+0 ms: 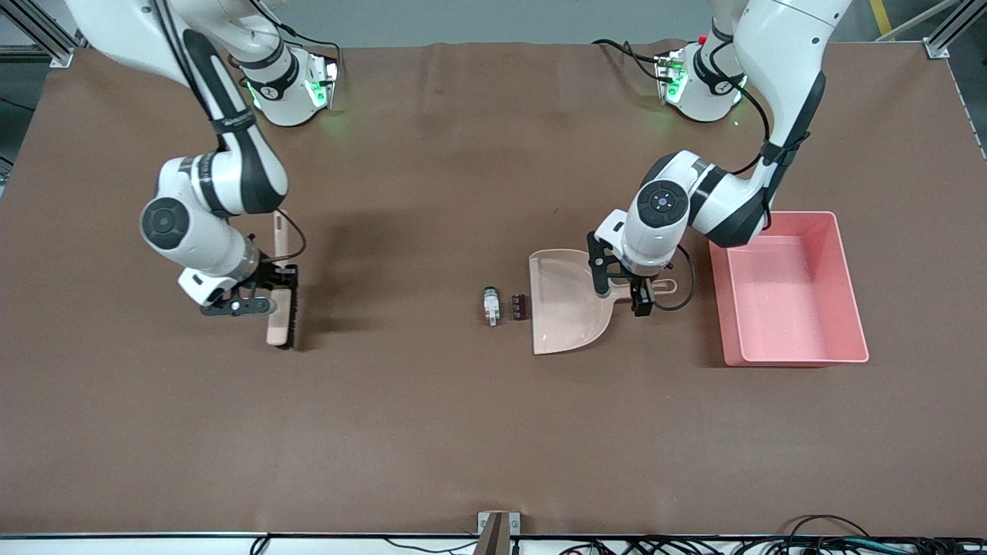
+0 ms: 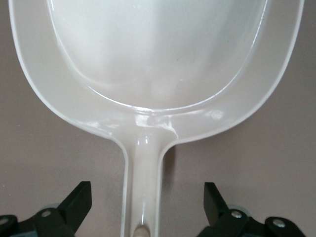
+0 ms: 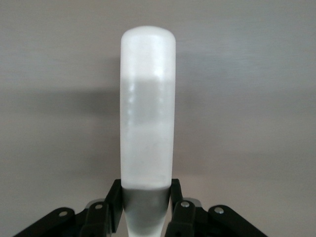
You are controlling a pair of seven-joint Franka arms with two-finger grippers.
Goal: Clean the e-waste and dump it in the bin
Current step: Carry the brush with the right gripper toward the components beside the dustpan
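Observation:
Two small e-waste parts lie side by side on the brown table: a white-grey one (image 1: 490,305) and a dark maroon one (image 1: 519,305), just off the open mouth of the beige dustpan (image 1: 567,301). My left gripper (image 1: 628,289) is open, with its fingers on either side of the dustpan's handle (image 2: 143,182) and not touching it; the pan (image 2: 158,59) lies flat. My right gripper (image 1: 266,287) is shut on the handle of a brush (image 1: 281,308), also seen in the right wrist view (image 3: 147,108), toward the right arm's end. The pink bin (image 1: 771,301) is empty.
The bin stands beside the dustpan's handle toward the left arm's end of the table. Bare brown table lies between the brush and the e-waste. A small bracket (image 1: 497,528) sits at the table edge nearest the front camera.

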